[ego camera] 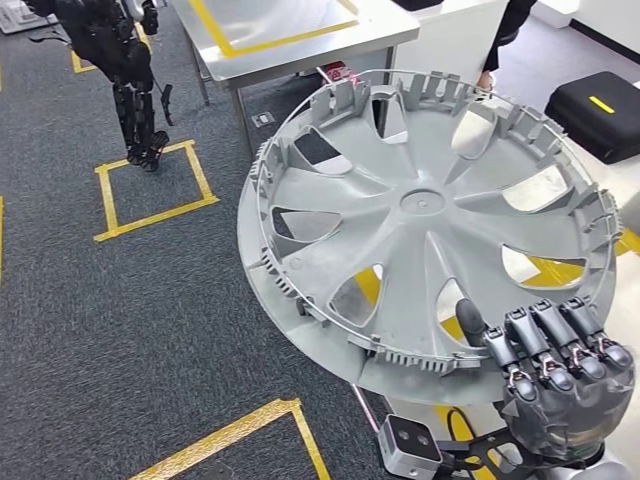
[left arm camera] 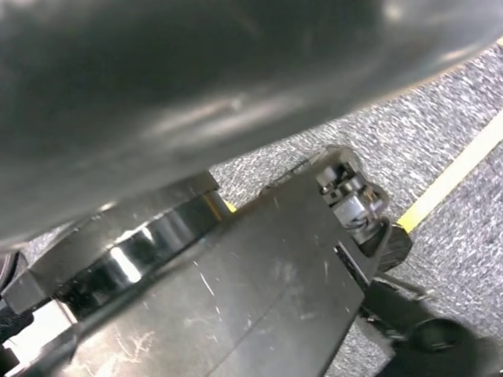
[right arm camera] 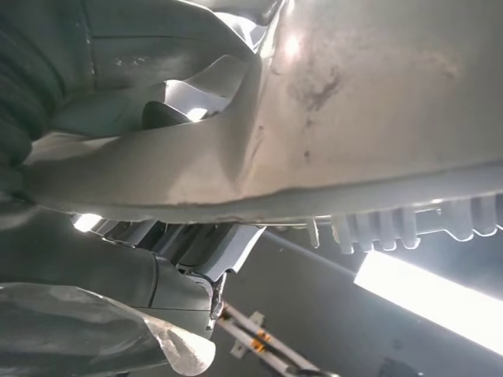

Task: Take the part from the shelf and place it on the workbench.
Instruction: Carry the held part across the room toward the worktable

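A grey steel counter (ego camera: pixel 302 45) with yellow tape lines on its top stands ahead across the dark grey carpet floor (ego camera: pixel 113 330), its legs down by a small floor socket. Yellow tape squares (ego camera: pixel 155 190) mark the carpet, one beside the feet of a second, dark robot figure (ego camera: pixel 124 70) standing at the far left. A black case (ego camera: pixel 600 110) with a yellow stripe lies on the floor at the far right, and a person's dark sleeve (ego camera: pixel 513 25) shows behind the counter's right end. Nothing stands between the carried part and the counter.

The part is a large grey plastic wheel cover (ego camera: pixel 430 225), held up in the air in front of the robot, well off the floor, its ribbed back side and clip ring facing up and tilted toward the camera. Its far rim overlaps the counter's near corner in the head view; whether it touches cannot be told.

The right hand (ego camera: pixel 555 365) grasps the cover at its near right rim: the dark fingers (ego camera: pixel 562 345) curl over the rim from outside, and the thumb (ego camera: pixel 472 322) pokes up through a spoke opening. The right wrist view shows the cover's pale underside (right arm camera: pixel 368 102) lying right against that hand.

The left wrist view shows carpet, a yellow line and dark glossy parts; the left hand's state cannot be told.
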Robot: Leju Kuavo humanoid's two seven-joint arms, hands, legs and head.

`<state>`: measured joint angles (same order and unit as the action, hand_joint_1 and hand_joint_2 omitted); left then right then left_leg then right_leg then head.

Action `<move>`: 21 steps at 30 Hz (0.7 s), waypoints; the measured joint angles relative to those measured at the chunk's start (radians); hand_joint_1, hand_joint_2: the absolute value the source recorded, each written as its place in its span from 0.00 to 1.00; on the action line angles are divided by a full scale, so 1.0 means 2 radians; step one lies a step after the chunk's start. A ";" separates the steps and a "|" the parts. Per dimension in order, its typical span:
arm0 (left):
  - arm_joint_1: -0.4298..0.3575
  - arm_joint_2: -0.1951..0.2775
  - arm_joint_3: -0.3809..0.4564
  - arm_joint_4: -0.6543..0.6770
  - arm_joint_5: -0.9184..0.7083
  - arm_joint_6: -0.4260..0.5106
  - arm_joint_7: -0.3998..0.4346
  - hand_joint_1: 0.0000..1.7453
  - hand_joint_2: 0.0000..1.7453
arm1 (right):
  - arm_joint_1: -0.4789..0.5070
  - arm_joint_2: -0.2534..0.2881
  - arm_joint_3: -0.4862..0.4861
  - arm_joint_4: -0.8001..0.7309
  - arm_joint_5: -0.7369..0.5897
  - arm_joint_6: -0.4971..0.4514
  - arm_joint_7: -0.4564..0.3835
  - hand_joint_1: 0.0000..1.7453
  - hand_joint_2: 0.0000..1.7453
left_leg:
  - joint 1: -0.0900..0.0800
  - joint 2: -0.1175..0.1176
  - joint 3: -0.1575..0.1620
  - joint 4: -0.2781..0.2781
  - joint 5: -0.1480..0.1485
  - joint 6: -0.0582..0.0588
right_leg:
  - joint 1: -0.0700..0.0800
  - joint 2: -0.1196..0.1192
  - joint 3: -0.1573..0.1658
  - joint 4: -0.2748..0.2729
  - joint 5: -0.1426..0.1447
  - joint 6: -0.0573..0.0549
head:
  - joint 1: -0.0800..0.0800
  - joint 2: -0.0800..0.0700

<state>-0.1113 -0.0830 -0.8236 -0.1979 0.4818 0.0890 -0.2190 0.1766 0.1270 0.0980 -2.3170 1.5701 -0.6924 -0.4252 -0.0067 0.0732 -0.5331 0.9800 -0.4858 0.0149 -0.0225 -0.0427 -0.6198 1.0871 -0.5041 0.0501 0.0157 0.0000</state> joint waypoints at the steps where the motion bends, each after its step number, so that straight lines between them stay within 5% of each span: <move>1: 0.000 0.000 0.000 0.000 0.000 0.000 0.001 0.00 0.00 | 0.000 0.000 0.000 0.000 0.000 0.000 0.000 1.00 1.00 | -0.001 0.004 0.000 0.004 -0.002 -0.003 | 0.000 -0.007 0.014 -0.022 0.005 -0.002 | 0.000 0.000; 4: -0.001 0.001 0.000 0.000 0.000 0.001 0.002 0.00 0.00 | 0.001 0.000 -0.001 0.000 0.000 0.000 0.001 1.00 1.00 | -0.002 0.014 0.001 0.009 -0.005 -0.009 | 0.003 -0.001 0.019 -0.030 0.005 -0.014 | -0.003 0.000; 6: -0.002 0.001 0.000 0.000 0.000 0.001 0.002 0.00 0.00 | 0.001 0.001 -0.001 0.000 0.000 0.000 0.001 1.00 1.00 | 0.001 0.004 -0.001 0.018 -0.015 -0.013 | 0.002 0.008 0.017 -0.030 0.007 -0.020 | -0.004 0.000; 8: -0.002 0.000 0.000 0.000 0.000 0.001 0.001 0.00 0.00 | 0.000 0.002 -0.001 0.000 0.000 0.000 0.001 1.00 1.00 | 0.003 -0.019 -0.020 0.062 -0.044 -0.017 | 0.002 0.017 0.016 -0.030 0.009 -0.026 | -0.005 0.000; 10: -0.001 0.000 0.000 0.000 0.000 0.001 0.001 0.00 0.00 | 0.000 0.003 -0.002 0.000 0.000 0.000 0.001 1.00 1.00 | 0.004 -0.030 -0.050 0.131 -0.075 -0.017 | 0.003 0.029 0.014 -0.030 0.010 -0.030 | -0.006 0.000; 12: 0.000 0.001 0.000 0.000 0.000 0.001 0.001 0.00 0.00 | 0.000 0.003 -0.003 0.000 0.000 0.000 0.001 1.00 1.00 | 0.004 -0.032 -0.063 0.156 -0.075 -0.014 | 0.005 0.041 0.013 -0.030 0.012 -0.031 | -0.006 0.000; 14: 0.000 0.001 0.000 0.000 0.000 0.001 0.001 0.00 0.00 | 0.000 0.003 -0.004 0.000 0.000 0.000 0.002 1.00 1.00 | 0.002 -0.040 -0.042 0.108 -0.041 -0.007 | 0.006 0.055 0.013 -0.030 0.013 -0.031 | -0.006 0.000; 16: 0.000 0.002 0.000 0.000 0.000 0.001 0.001 0.00 0.00 | 0.000 0.003 -0.004 0.000 0.000 0.000 0.002 1.00 1.00 | 0.001 -0.062 -0.013 0.043 -0.013 0.000 | 0.006 0.066 0.012 -0.030 0.015 -0.030 | -0.006 0.000; 18: 0.000 0.003 0.000 0.000 0.000 0.001 0.001 0.00 0.00 | 0.000 0.003 -0.005 0.000 0.000 0.000 0.003 1.00 1.00 | 0.000 -0.075 -0.001 0.015 -0.008 0.003 | 0.005 0.076 0.008 -0.030 0.018 -0.025 | -0.007 0.000; 20: -0.001 0.003 0.000 0.000 0.000 0.001 0.001 0.00 0.00 | 0.001 0.003 -0.005 0.000 0.000 0.000 0.003 1.00 1.00 | 0.000 -0.065 0.000 0.008 -0.006 0.004 | 0.003 0.083 0.003 -0.031 0.021 -0.019 | -0.008 0.000; 21: -0.002 0.002 0.000 0.000 0.000 0.001 0.001 0.00 0.00 | 0.001 0.003 -0.005 0.000 0.000 0.000 0.004 1.00 1.00 | 0.001 -0.060 0.001 0.004 -0.003 0.004 | 0.004 0.076 -0.002 -0.027 0.018 -0.017 | -0.007 0.000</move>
<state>-0.1150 -0.0782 -0.8233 -0.1980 0.4819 0.0911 -0.2165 0.1784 0.1339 0.0871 -2.3173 1.5705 -0.6924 -0.4176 -0.0047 -0.0463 -0.5318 0.9870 -0.4917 0.0236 -0.0152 0.1100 -0.6234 1.0328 -0.4689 0.0164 0.0019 0.0000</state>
